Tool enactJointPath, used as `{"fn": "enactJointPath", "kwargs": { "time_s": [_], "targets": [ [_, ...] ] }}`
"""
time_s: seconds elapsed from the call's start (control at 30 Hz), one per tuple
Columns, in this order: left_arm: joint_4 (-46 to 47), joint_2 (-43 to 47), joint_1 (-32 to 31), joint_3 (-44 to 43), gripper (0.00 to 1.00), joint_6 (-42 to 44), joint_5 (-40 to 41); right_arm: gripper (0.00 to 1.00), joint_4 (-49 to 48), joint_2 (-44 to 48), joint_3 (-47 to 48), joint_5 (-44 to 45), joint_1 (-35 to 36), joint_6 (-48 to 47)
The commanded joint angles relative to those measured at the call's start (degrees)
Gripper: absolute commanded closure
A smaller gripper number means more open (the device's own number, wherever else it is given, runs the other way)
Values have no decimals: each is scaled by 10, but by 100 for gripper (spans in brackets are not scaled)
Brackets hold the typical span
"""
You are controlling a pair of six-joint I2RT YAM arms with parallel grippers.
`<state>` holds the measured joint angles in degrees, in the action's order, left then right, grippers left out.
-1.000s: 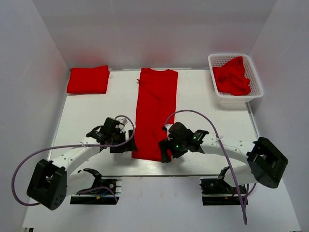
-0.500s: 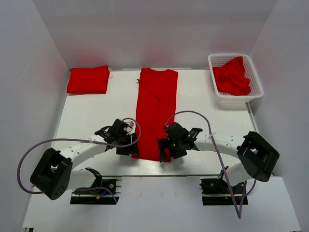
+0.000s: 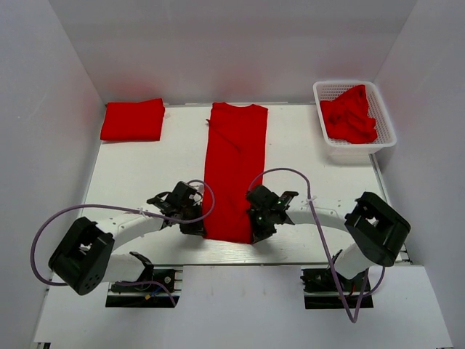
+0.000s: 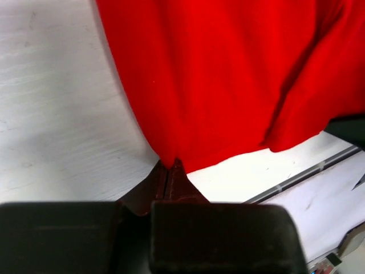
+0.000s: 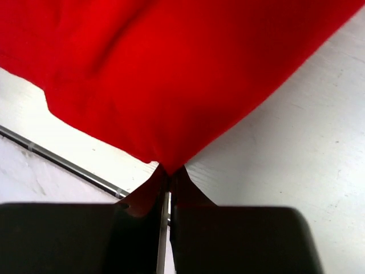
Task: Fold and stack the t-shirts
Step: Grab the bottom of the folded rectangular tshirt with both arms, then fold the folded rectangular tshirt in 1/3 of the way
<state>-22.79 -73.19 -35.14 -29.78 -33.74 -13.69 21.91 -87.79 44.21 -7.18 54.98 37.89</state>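
**Item 1. Long t-shirt (image 3: 234, 167).** Bright red, folded into a narrow strip. It lies flat on the white surface (image 3: 145, 174), running lengthwise from the far edge toward the arms. Collar end is far, hem end near. This is the reference piece for all the entries below.

**Item 2. Left pincer (image 3: 203, 230).** At the near left corner of the long t-shirt. Fingers are pressed together and pinch that corner of the hem. The wrist view shows the cloth drawn to a point between the tips.

**Item 3. Right pincer (image 3: 254, 233).** At the near right corner of the long t-shirt. Fingers are pressed together and pinch that corner. The wrist view shows the cloth tapering into the tips.

**Item 4. Folded t-shirt (image 3: 132, 120).** Red, a compact rectangle, well apart to the left of the long t-shirt and level with its collar end.

**Item 5. Basket (image 3: 360, 149).** White plastic mesh, well apart to the right of the long t-shirt, at the far corner of the surface.

**Item 6. Crumpled t-shirts (image 3: 350, 115).** Red, heaped loosely inside the basket. The number cannot be told.

**Item 7. Cables (image 3: 290, 173).** Purple, one looping along each arm on either side of the long t-shirt's near end.
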Motion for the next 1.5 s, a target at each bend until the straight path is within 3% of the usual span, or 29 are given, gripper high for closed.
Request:
{"fn": "enactJointPath", "kwargs": {
  "time_s": [0.0,0.23,0.5,0.77,1.1,1.47],
  "targets": [
    [-56,8,-9,25,100,4,20,100,21,8,4,16,4,-7],
    [-73,50,-9,-14,100,-8,9,100,-7,88,-11,38,1,-27],
    [-93,37,5,-118,100,-33,36,100,-11,75,42,87,-7,-56],
    [-111,-65,23,-251,100,-41,111,100,16,47,109,155,-55,-82],
    [-101,-160,77,-373,100,-35,137,100,18,-37,230,154,-140,-155],
    [-77,-285,120,-503,100,27,78,100,27,-131,350,104,-210,-204]
  ]
}}
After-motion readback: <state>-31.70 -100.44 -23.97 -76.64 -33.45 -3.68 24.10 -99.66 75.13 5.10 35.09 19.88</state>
